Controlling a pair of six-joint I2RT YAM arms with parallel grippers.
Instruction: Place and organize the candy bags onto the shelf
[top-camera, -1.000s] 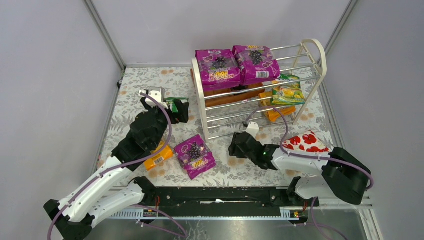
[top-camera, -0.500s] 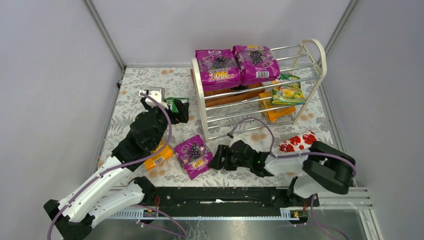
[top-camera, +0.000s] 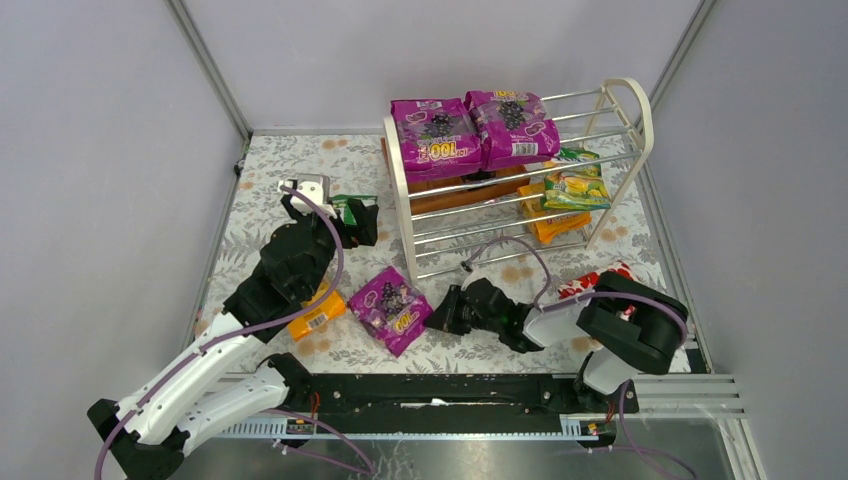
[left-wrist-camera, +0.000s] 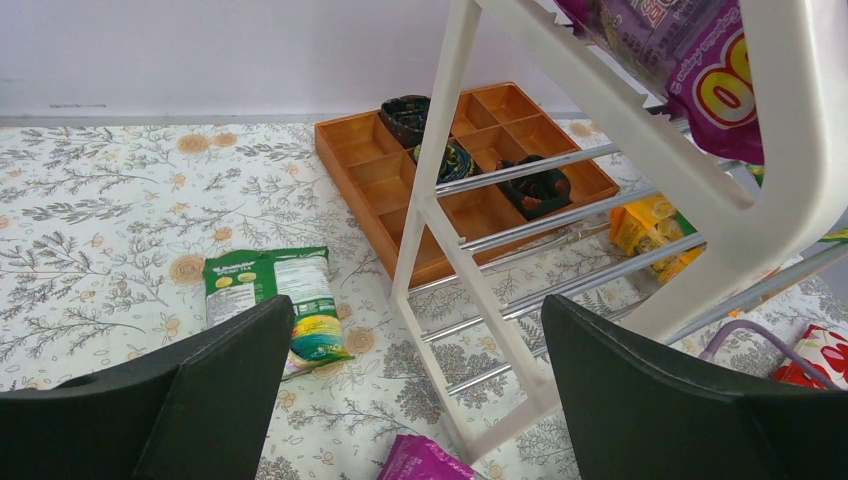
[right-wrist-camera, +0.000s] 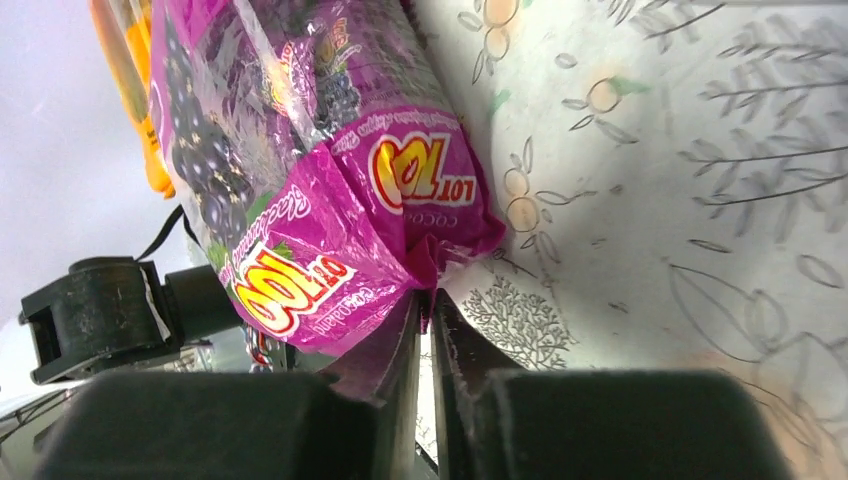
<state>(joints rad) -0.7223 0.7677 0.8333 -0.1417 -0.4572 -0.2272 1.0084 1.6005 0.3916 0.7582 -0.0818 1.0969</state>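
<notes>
We take the loose purple bag (top-camera: 390, 310) as the one being worked. It lies flat on the worktop (top-camera: 270, 170) in front of the shelf (top-camera: 398, 180), its long axis slanting from far-left to near-right. The right end effector (top-camera: 438, 316) meets it from the right, at its near-right edge. In the wrist view the jaws are all but shut on that sealed edge (only a sliver of gap shows), so we judge it pinched. The shelf stands just beyond, so the carry should go up and away. The left end effector (top-camera: 362, 225) hangs wide open, holding nothing, by the green-and-white bag (top-camera: 348, 203) and farther from the purple one.
</notes>
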